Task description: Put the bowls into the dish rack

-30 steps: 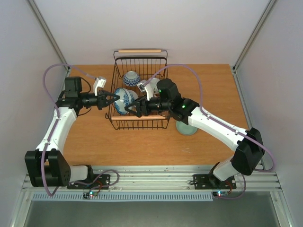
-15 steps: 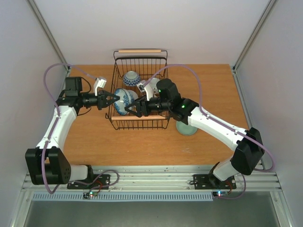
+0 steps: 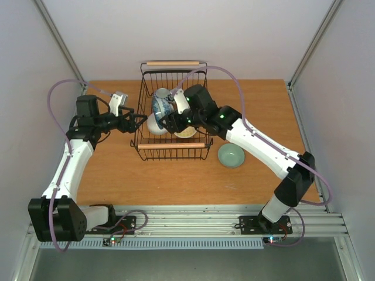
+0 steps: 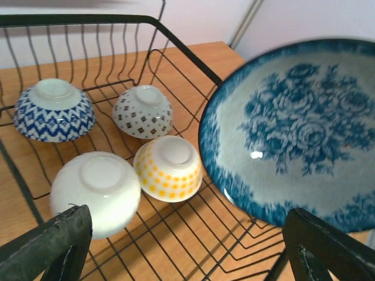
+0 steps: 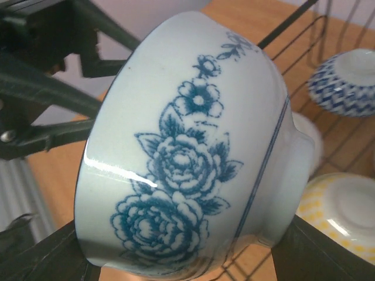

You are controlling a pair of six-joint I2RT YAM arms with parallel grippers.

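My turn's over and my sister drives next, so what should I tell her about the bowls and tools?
Left tool: open, empty, beside the dish rack's left wall.
Right tool: shut on the blue floral bowl, tilted above the rack.
Done: four small bowls upside down in the rack: blue zigzag, brown-dotted, yellow-dotted, plain white.
Left: set the floral bowl in, then fetch the pale green bowl from the table, right of the rack.
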